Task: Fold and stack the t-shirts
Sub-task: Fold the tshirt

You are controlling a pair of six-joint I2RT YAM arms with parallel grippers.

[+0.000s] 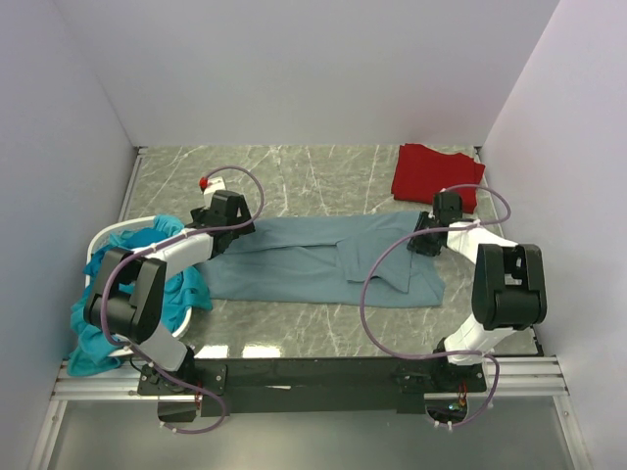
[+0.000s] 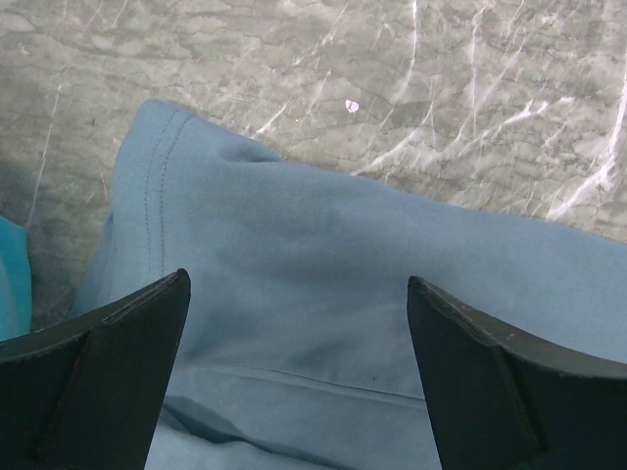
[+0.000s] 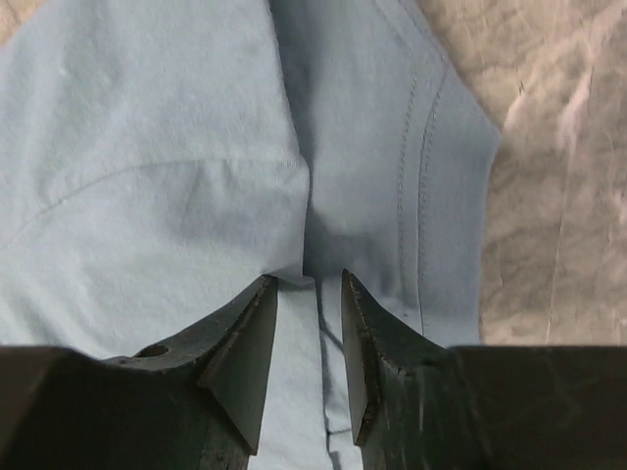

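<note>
A large slate-blue t-shirt (image 1: 313,259) lies spread across the middle of the marble table, partly folded lengthwise. My left gripper (image 1: 223,211) hovers over its left end; in the left wrist view the gripper (image 2: 296,279) is wide open above the hemmed edge of the shirt (image 2: 323,245), holding nothing. My right gripper (image 1: 431,235) sits low on the shirt's right end. In the right wrist view its jaws (image 3: 306,277) stand a little apart over a fold of the cloth (image 3: 176,147), not pinching it. A folded red t-shirt (image 1: 431,174) lies at the back right. Teal t-shirts (image 1: 176,279) are heaped at the left.
A white basket (image 1: 108,235) at the left edge holds the teal heap, which spills over its rim toward the near edge. White walls close in the table on three sides. A purple cable loops from each arm over the table.
</note>
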